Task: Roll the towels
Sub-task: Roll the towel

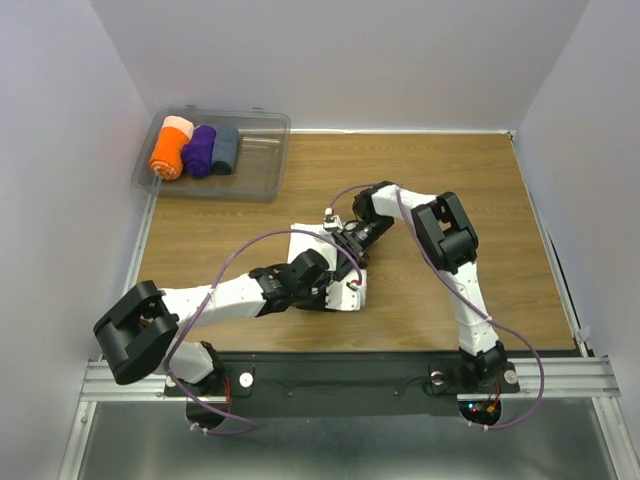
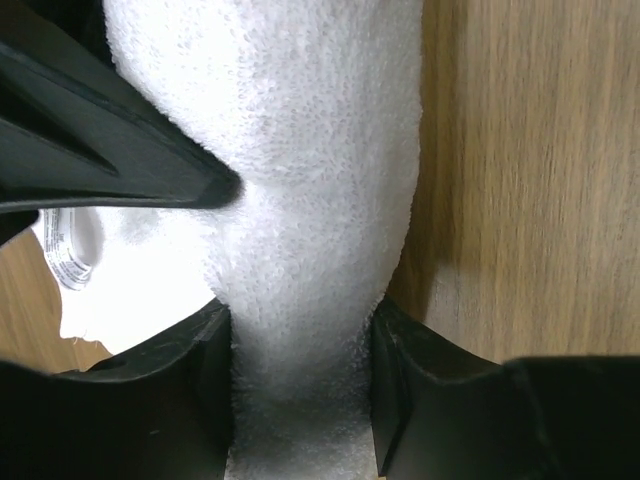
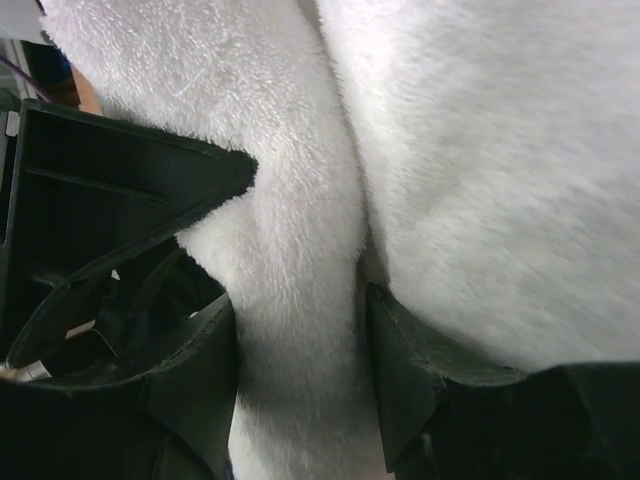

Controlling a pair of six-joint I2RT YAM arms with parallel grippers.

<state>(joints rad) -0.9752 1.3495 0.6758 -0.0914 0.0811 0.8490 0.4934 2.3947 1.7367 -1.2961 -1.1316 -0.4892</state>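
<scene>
Holding three coloured rolls [image 1: 201, 150], the bin [image 1: 262, 165] sits beyond the white towel [image 1: 303, 242].

Plain pale walls close the space in on three sides: a back wall [image 1: 350, 60], a left wall [image 1: 50, 150] and a right wall [image 1: 590, 120], all bare and faintly lilac in this light. Between them lies a counter [image 1: 450, 180] of mid-brown wood grain, edged with a light metal strip [image 1: 138, 250] along its left side. A clear plastic bin [image 1: 262, 160] sits at the far left corner. A silver rail [image 1: 350, 378] runs along the near edge, with dull grey floor [image 1: 350, 445] below. The light is even and soft, and shadows are faint.
</scene>
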